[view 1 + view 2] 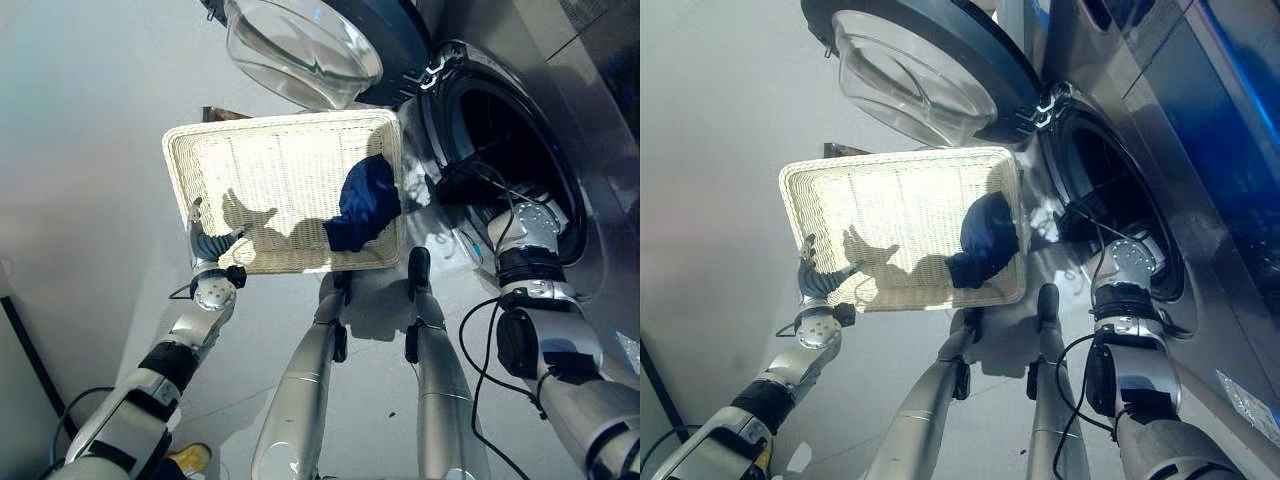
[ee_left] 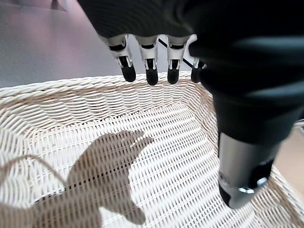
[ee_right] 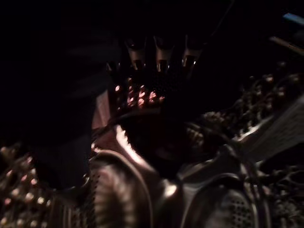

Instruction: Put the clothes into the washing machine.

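A white wicker basket (image 1: 260,180) sits on the floor before a front-loading washing machine (image 1: 560,120) whose round door (image 1: 310,45) stands open. A dark blue garment (image 1: 365,205) lies in the basket's corner nearest the drum. The left hand (image 1: 208,243) hovers over the basket's near rim, fingers straight and empty. The right hand (image 3: 156,66) reaches into the dark drum (image 1: 500,150); its fingers are spread open.

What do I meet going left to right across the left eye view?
Left robot hand over the white wicker basket's near-left corner → dark blue garment at the basket's right end → open round washing machine drum.
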### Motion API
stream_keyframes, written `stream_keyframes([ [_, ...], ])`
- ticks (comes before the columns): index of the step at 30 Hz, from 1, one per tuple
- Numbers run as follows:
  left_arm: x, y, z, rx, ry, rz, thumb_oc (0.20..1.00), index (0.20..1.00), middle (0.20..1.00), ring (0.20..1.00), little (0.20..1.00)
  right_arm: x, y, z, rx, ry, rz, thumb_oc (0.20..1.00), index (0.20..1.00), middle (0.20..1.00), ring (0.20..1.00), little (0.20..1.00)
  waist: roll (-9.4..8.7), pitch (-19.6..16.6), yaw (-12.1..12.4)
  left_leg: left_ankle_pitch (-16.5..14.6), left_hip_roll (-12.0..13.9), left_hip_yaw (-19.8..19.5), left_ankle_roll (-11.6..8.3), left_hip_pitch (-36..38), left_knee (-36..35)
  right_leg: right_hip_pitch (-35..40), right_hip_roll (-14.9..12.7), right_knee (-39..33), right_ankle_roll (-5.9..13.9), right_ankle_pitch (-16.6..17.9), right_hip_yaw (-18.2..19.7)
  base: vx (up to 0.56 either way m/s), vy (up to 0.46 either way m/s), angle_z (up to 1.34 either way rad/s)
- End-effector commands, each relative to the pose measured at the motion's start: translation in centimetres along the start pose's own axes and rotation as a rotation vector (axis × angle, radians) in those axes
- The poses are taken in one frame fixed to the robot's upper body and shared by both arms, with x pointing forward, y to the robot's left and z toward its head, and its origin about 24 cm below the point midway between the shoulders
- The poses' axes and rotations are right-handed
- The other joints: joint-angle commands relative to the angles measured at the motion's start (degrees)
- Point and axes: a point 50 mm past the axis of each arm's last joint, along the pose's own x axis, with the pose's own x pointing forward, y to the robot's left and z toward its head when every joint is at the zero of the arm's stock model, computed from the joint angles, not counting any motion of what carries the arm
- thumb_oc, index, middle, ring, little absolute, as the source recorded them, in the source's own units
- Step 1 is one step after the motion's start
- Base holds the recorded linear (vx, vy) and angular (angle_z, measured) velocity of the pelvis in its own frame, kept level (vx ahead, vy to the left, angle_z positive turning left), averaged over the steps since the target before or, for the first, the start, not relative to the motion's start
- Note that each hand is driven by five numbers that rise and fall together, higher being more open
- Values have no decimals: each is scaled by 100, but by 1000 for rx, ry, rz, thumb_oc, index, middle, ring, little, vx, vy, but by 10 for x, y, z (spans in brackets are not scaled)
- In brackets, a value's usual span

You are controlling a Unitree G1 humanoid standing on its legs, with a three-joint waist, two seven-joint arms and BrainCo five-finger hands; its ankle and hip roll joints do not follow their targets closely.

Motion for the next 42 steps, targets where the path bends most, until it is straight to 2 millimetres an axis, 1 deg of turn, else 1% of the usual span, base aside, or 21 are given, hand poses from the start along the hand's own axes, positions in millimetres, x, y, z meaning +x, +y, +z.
stream_keyframes([
  [1, 2, 4, 4, -42, -18, 40, 1000, 1000, 1000, 1000, 1000, 3, 34, 18, 15, 72, 311, 1000, 1000, 1000, 1000, 1000, 208, -159, -303, 94, -172, -139, -64, 1, 192, 117, 75, 493, 59, -84, -344, -8, 5, 14],
  [4, -2, -2, 2, -47, -18, 34, 1000, 1000, 1000, 1000, 1000, -5, 7, 1, -35, 260, 347, 1000, 1000, 1000, 1000, 1000, 231, -159, -299, 117, -167, -128, -70, -7, 148, 102, 65, 475, 64, -77, -350, -9, 19, 4],
  [5, -4, -4, 1, -52, -16, 32, 1000, 1000, 1000, 1000, 1000, -10, -16, -6, -93, 407, 351, 1000, 1000, 1000, 1000, 1000, 246, -159, -296, 140, -164, -112, -76, 4, 107, 102, 67, 463, 57, -74, -353, -21, 30, -5],
  [7, -5, -5, 0, -54, -17, 32, 1000, 1000, 1000, 1000, 1000, -12, -29, -8, -151, 498, 328, 1000, 1000, 1000, 1000, 1000, 243, -159, -291, 160, -153, -98, -81, 11, 66, 103, 74, 445, 56, -68, -352, -12, 15, -3],
  [9, -8, -7, -1, -60, -10, 36, 1000, 1000, 1000, 1000, 1000, -13, -46, -5, -377, 589, 335, 1000, 1000, 1000, 1000, 1000, 251, -159, -302, 180, -138, -80, -89, 30, 2, 105, 88, 442, 54, -86, -363, -17, 14, 1],
  [10, -8, -6, -2, -63, -7, 38, 1000, 1000, 1000, 1000, 1000, -11, -51, 2, -597, 570, 373, 1000, 1000, 1000, 1000, 1000, 237, -159, -295, 207, -124, -71, -99, 27, -23, 103, 98, 428, 43, -74, -370, -37, 11, 0],
  [12, -9, -6, -3, -65, -4, 42, 1000, 1000, 1000, 1000, 1000, -11, -57, 9, -911, 501, 386, 1000, 1000, 1000, 1000, 1000, 197, -159, -288, 194, -107, -71, -110, 35, -45, 118, 114, 424, 35, -108, -385, 0, 0, 0],
  [13, -10, -6, -3, -67, -5, 45, 1000, 1000, 1000, 1000, 1000, -12, -55, 8, -945, 483, 402, 1000, 1000, 1000, 1000, 1000, 192, -159, -286, 254, -102, -67, -106, -1, -65, 89, 121, 394, 26, -47, -390, 0, 0, 0],
  [14, -11, -5, -4, -70, -1, 50, 1000, 1000, 1000, 1000, 1000, -15, -53, 7, -1067, 454, 468, 1000, 1000, 1000, 1000, 1000, 174, -159, -283, 270, -90, -62, -104, -8, -85, 86, 139, 379, 16, -36, -394, -33, 12, -1],
  [15, -11, -5, -4, -70, -1, 50, 1000, 1000, 1000, 1000, 1000, -15, -53, 7, -1067, 454, 468, 1000, 1000, 1000, 1000, 1000, 174, -159, -283, 270, -90, -62, -104, -8, -85, 86, 139, 379, 16, -36, -394, -25, 26, 3],
  [16, -12, -4, -7, -71, 4, 61, 1000, 1000, 1000, 1000, 1000, -18, -55, 8, -1212, 424, 489, 1000, 1000, 1000, 1000, 1000, 131, -159, -285, 299, -73, -61, -105, -13, -124, 89, 162, 347, 6, -20, -413, -28, 27, 3],
  [17, -15, -3, -10, -75, 11, 71, 1000, 1000, 1000, 1000, 1000, -23, -60, 9, -1274, 413, 493, 1000, 1000, 1000, 1000, 1000, 93, -159, -285, 316, -61, -67, -101, -8, -163, 97, 190, 320, -8, -13, -417, -47, 42, 3],
  [21, -22, -5, -17, -93, 35, 92, 1000, 1000, 1000, 1000, 1000, -36, -77, 11, -1238, 480, 456, 1000, 1000, 1000, 1000, 1000, 40, -159, -304, 344, -41, -69, -98, 5, -243, 121, 227, 273, -23, -12, -424, -33, 26, -2],
  [24, -33, -9, -28, -104, 76, 122, 1000, 1000, 1000, 1000, 1000, -53, -105, 24, -1123, 559, 323, 1000, 1000, 1000, 1000, 1000, -12, -159, -358, 358, -18, -72, -110, 24, -279, 145, 240, 243, -25, 2, -416, -55, 52, -8],
  [29, -44, -10, -38, -112, 110, 150, 1000, 1000, 1000, 1000, 1000, -66, -129, 37, -996, 614, 187, 1000, 1000, 1000, 1000, 1000, -41, -159, -403, 377, 4, -58, -121, 77, -325, 200, 248, 203, -28, 21, -405, -46, 46, 3],
  [30, -48, -10, -42, -118, 126, 161, 1000, 1000, 1000, 1000, 1000, -74, -141, 42, -962, 639, 123, 1000, 1000, 1000, 1000, 1000, -45, -159, -421, 385, 7, -56, -120, 111, -355, 238, 254, 184, -32, 28, -389, -60, 62, -3],
  [32, -54, -10, -47, -127, 141, 177, 1000, 1000, 1000, 1000, 1000, -87, -153, 45, -974, 695, 88, 1000, 1000, 1000, 1000, 1000, -41, -159, -443, 410, 20, -43, -122, 147, -411, 275, 261, 163, -43, 26, -371, -74, 85, -2],
  [36, -64, -5, -57, -179, 193, 200, 1000, 1000, 1000, 1000, 1000, -114, -163, 49, -1156, 787, 184, 1000, 1000, 1000, 1000, 1000, -28, -159, -437, 501, 47, -64, -131, 195, -519, 326, 268, 196, -65, -19, -361, -78, 91, -2],
  [38, -69, -3, -61, -193, 214, 204, 1000, 1000, 1000, 1000, 1000, -120, -160, 50, -1231, 791, 271, 1000, 1000, 1000, 1000, 1000, -39, -159, -442, 497, 51, -87, -134, 267, -586, 396, 252, 203, -56, -78, -366, -38, 40, 3],
  [41, -74, 3, -67, -262, 250, 203, 1000, 1000, 1000, 1000, 1000, -135, -139, 38, -1439, 751, 598, 1000, 1000, 1000, 1000, 1000, -44, -159, -415, 619, 87, -106, -149, 277, -747, 426, 245, 114, -26, -24, -385, -78, 41, 4],
  [42, -74, 3, -67, -262, 251, 203, 1000, 1000, 1000, 1000, 1000, -136, -139, 38, -1441, 750, 599, 1000, 1000, 1000, 1000, 1000, -45, -159, -418, 621, 87, -108, -149, 281, -750, 430, 244, 113, -26, -24, -386, -40, 10, 2],
])
